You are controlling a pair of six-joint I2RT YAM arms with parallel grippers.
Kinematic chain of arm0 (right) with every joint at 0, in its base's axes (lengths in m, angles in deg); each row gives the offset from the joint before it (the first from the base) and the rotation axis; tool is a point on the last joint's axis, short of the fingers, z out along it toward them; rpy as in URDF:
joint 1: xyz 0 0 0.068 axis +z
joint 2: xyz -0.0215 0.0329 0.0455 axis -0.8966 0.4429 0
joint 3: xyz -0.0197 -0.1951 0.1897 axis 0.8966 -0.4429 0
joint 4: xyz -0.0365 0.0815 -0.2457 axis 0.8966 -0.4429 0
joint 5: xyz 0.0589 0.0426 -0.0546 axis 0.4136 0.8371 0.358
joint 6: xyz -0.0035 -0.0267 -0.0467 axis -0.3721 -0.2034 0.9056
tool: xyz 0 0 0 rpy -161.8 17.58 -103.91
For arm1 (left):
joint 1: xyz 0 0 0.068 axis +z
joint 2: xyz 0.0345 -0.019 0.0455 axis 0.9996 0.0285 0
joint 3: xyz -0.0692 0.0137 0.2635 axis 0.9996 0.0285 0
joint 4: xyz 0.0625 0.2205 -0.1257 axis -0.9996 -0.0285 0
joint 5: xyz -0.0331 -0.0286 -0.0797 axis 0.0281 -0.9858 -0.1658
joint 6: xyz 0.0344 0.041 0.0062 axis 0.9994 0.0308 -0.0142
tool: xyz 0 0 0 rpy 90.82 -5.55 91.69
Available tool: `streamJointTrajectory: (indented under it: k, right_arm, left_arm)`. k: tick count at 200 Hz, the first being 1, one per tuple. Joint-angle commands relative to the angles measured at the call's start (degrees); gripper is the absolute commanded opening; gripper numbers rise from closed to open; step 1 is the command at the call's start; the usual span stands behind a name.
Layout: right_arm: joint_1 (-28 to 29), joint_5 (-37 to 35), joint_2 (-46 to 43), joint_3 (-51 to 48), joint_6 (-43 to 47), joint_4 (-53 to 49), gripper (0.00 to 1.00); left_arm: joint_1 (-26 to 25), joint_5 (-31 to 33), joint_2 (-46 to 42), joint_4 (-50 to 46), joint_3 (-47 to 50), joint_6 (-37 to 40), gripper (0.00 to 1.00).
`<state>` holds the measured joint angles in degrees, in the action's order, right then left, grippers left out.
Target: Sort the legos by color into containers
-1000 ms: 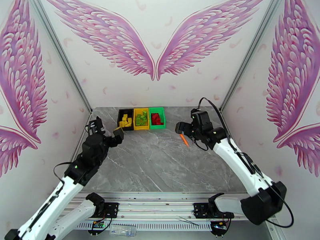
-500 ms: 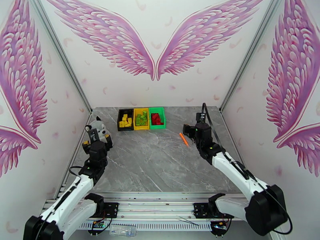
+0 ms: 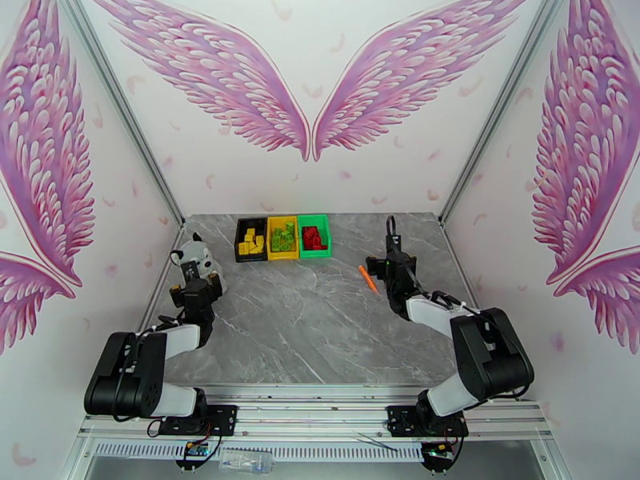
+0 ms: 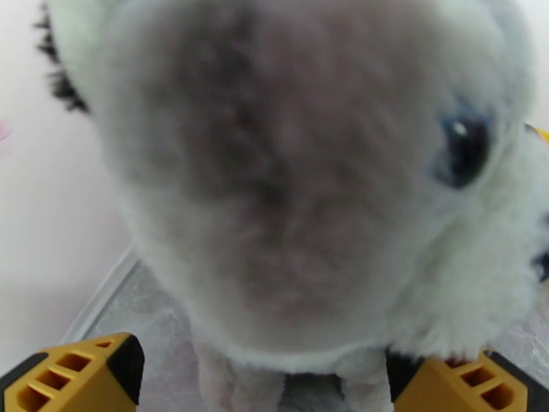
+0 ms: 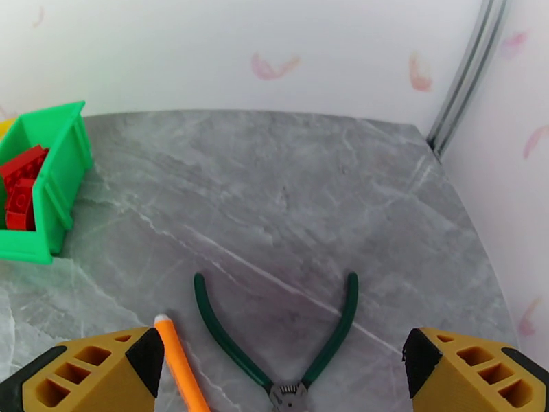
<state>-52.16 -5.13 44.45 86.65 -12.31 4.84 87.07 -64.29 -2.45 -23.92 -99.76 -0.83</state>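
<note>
both arms reaching out over the table | left gripper point(image 4: 264, 369) spread wide at plush husky point(image 3: 193, 255) by left edge | right gripper point(image 5: 281, 369) spread wide over green pliers point(image 5: 291, 365), beside orange stick point(image 3: 368, 278) | legos point(image 3: 282, 238) seen in containers point(image 3: 282, 218) at tabletop's far edge

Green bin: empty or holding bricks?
Holding bricks: red legos lie inside the green bin, seen from the top and right wrist views.

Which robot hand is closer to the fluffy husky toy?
Left. The left gripper sits right at the plush husky, an open finger on each side of its body. The right gripper is far across the table, by the orange stick and green pliers.
</note>
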Motion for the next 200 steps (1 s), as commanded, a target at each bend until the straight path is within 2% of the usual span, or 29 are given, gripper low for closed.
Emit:
streamJointTrajectory:
  k: [1, 6, 16, 22, 43, 71, 98, 110, 122, 133, 145, 155, 166, 175, 186, 200]
  right_arm:
    - [-0.7, 2.3, -2.5, -0.1, -0.5, 1.9, 0.99]
    - [-0.8, 2.7, -3.7, 0.1, -0.7, -1.1, 0.99]
    - [-0.7, 2.7, -6.0, 0.1, -1.1, -5.9, 0.99]
    - [-0.7, 2.7, -7.0, -0.9, -1.1, -7.1, 0.99]
    - [-1.2, 3.1, -9.9, -4.8, -0.2, -4.9, 0.99]
    - [-1.5, 4.2, -8.9, -7.7, 2.8, -2.2, 0.99]
    - [-2.6, 7.5, -6.0, -16.2, 2.8, 14.8, 0.99]
    - [-3.5, 9.6, -3.3, -16.5, 2.5, 18.0, 0.99]
    - [-6.0, 14.8, -3.5, -17.6, 0.8, 17.5, 0.99]
    - [-6.7, 15.6, 0.1, -21.0, 0.6, 29.8, 0.99]
    - [-6.8, 15.4, -2.4, -18.6, 0.1, 20.6, 0.99]
    - [-6.8, 15.5, -0.7, -19.9, 0.6, 26.4, 0.99]
    - [-6.8, 15.5, -2.1, -18.9, 0.4, 21.5, 0.99]
    - [-6.7, 15.4, -1.1, -19.5, 0.6, 25.1, 0.99]
    - [-6.7, 15.3, -1.9, -19.1, 0.4, 22.4, 0.99]
    - [-6.7, 15.4, -1.4, -19.5, 0.5, 24.3, 0.99]
  left_arm:
    - [-0.3, -7.5, 4.0, 13.2, 2.0, 3.2, 0.99]
    - [-0.1, -6.6, 4.6, 16.7, 2.8, 3.0, 0.99]
    - [0.5, -6.6, 2.7, 12.2, 2.4, 1.4, 0.99]
    - [0.5, -6.5, 3.2, 12.9, 2.4, 1.7, 0.99]
    - [0.3, -6.2, 3.3, 12.5, 2.1, 1.7, 0.99]
    - [0.2, -6.1, 3.4, 12.6, 2.0, 1.9, 0.99]
    - [0.1, -5.9, 3.4, 12.5, 2.1, 1.8, 0.99]
    - [0.0, -5.7, 3.4, 12.5, 2.0, 2.0, 0.99]
    - [-0.1, -5.5, 3.4, 12.3, 2.0, 2.0, 0.99]
    - [-0.3, -5.2, 3.4, 12.3, 1.9, 2.2, 0.99]
    - [-0.4, -4.8, 3.5, 12.1, 1.7, 2.4, 0.99]
    - [-0.5, -4.7, 3.5, 12.1, 1.7, 2.4, 0.99]
    - [-0.6, -4.7, 3.5, 12.0, 1.7, 2.4, 0.99]
    - [-0.5, -4.7, 3.4, 12.1, 1.7, 2.4, 0.99]
    - [-0.5, -4.7, 3.4, 12.1, 1.7, 2.4, 0.99]
    - [-0.6, -4.6, 3.5, 12.1, 1.7, 2.4, 0.99]
